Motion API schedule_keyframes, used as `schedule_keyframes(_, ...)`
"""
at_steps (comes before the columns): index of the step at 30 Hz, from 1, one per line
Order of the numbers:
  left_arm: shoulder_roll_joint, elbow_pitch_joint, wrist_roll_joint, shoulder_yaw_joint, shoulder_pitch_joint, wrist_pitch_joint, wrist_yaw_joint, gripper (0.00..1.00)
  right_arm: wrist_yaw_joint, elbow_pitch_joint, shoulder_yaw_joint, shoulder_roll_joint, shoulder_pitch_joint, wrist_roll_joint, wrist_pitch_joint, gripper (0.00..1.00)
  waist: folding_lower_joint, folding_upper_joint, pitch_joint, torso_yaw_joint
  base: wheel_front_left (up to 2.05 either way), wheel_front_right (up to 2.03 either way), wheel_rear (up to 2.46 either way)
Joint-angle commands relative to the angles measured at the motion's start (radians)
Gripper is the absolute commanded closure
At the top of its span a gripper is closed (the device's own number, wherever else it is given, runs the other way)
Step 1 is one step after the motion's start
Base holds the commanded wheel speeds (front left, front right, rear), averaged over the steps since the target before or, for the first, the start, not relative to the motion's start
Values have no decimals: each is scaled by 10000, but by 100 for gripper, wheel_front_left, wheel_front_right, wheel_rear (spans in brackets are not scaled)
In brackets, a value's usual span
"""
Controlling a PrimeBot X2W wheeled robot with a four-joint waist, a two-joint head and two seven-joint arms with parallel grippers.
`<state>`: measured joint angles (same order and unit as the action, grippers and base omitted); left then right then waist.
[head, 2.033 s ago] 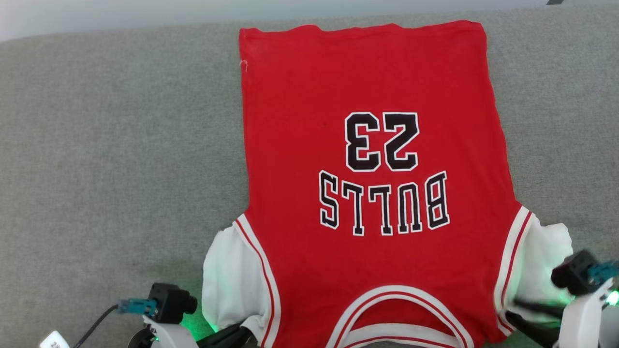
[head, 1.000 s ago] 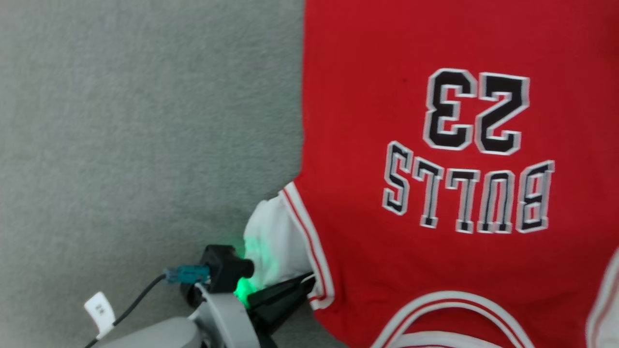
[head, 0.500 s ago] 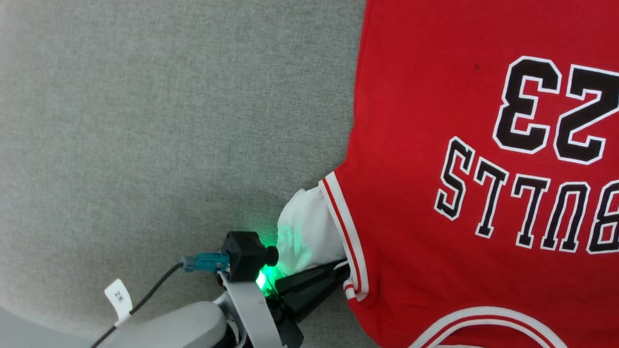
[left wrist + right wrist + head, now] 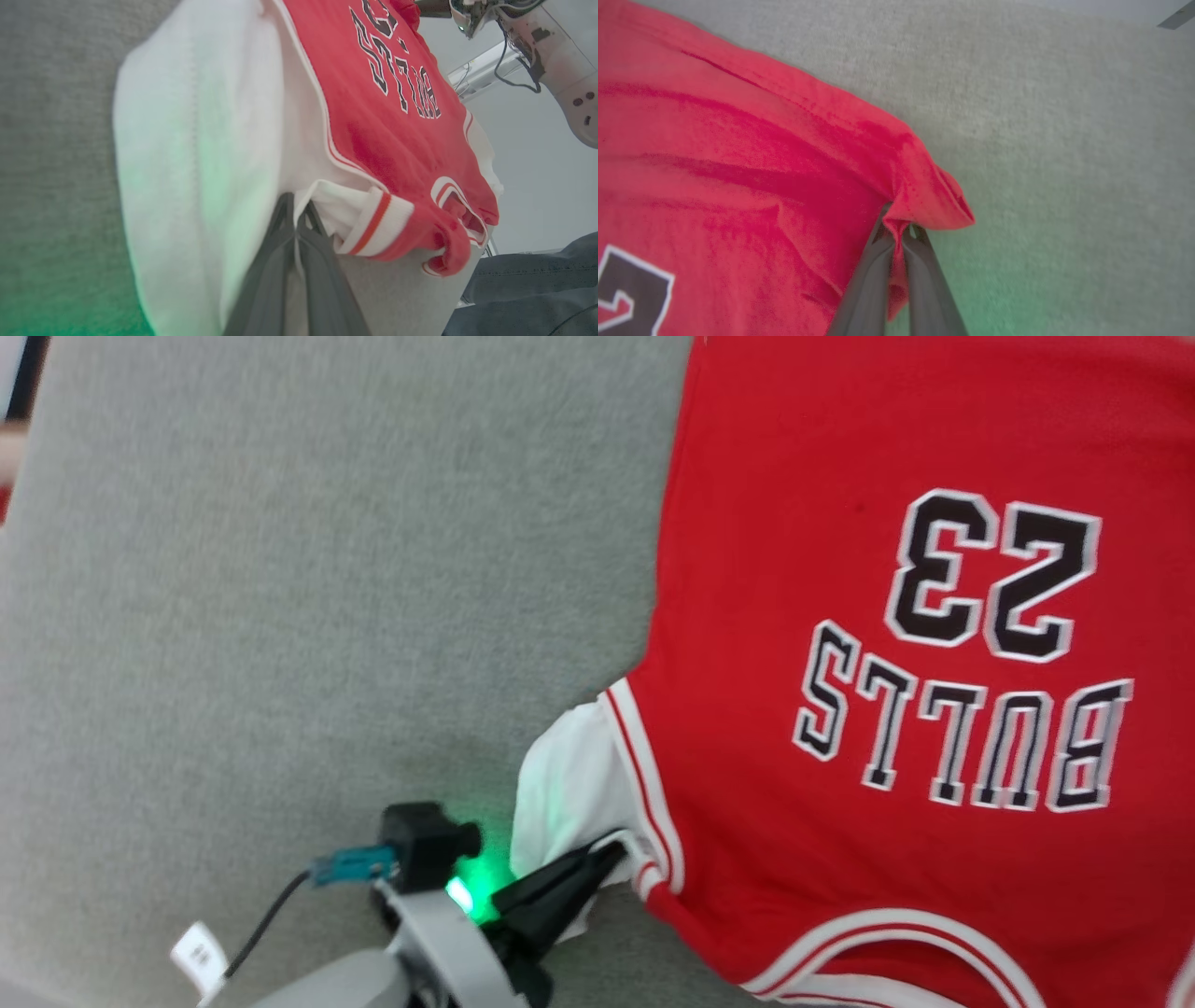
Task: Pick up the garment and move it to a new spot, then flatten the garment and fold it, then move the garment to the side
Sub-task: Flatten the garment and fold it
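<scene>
The red garment, printed with "23" and "BULLS", lies flat on the grey surface, with a white sleeve at its near left. My left gripper is shut on that sleeve beside the red-and-white striped trim. In the left wrist view the gripper pinches white cloth of the garment, next to the trim. My right gripper is shut on a bunched red hem corner of the garment.
The grey padded surface stretches wide to the garment's left, and its left edge is at the picture's border. The left wrist view catches my right arm past the garment's far end and dark trouser-like cloth beyond the surface's near edge.
The head camera has swung left, so the whole picture shifted and the right arm left it. My left gripper stays pinched on the white sleeve.
</scene>
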<state>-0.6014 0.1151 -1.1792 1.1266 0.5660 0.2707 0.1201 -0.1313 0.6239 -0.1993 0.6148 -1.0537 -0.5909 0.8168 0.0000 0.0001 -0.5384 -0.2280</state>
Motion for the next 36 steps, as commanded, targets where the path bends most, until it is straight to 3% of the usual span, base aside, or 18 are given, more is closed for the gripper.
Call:
schedule_keyframes(1, -535, 841, -124, -176, -547, -135, -412, 100, 10, -179, -105, 207, 720, -295, 145, 100, 0, -1, 1136, 729, 0, 0, 0)
schedule_keyframes(8, -839, 75, 187, -1168, -1527, -86, -568, 100, 10, -2999, 209, 1375, 3871, -2066, 652, 100, 0, -1, 1810, 1640, 0, 0, 0)
schedule_keyframes(11, -985, -166, 236, -1428, -1764, -77, -639, 100, 9, -4259, 647, 1576, 5560, -2552, 817, 100, 0, -1, 1944, 2006, 0, 0, 0)
schedule_keyframes(21, -1353, -472, 406, -2232, -2318, -74, -983, 100, 9, -7710, 1466, 470, 10360, -2586, 1460, 100, 0, -1, 2023, 2963, 0, 0, 0)
schedule_keyframes(29, -1362, -319, 591, -2449, -2238, -73, -1123, 100, 9, -8515, 982, -628, 12005, -1653, 993, 100, 0, -1, 1895, 3033, 0, 0, 0)
schedule_keyframes(30, -1356, -305, 607, -2457, -2248, -73, -1122, 100, 9, -8437, 989, -665, 12049, -1553, 967, 56, 0, -1, 1887, 3035, 0, 0, 0)
schedule_keyframes(31, -1345, -296, 618, -2449, -2256, -75, -1106, 100, 9, -8562, 774, -400, 12053, -1313, 996, 0, 0, -1, 1885, 3024, 0, 0, 0)
schedule_keyframes(32, -1337, -290, 624, -2441, -2261, -74, -1091, 100, 9, -8817, 632, -131, 11934, -1040, 773, 0, 0, -1, 1883, 3010, 0, 0, 0)
schedule_keyframes(36, -1247, -305, 642, -2485, -2311, -73, -1057, 100, 3, -9437, 1307, -87, 11733, -1018, 386, 0, 0, -1, 1912, 2899, 0, 0, 0)
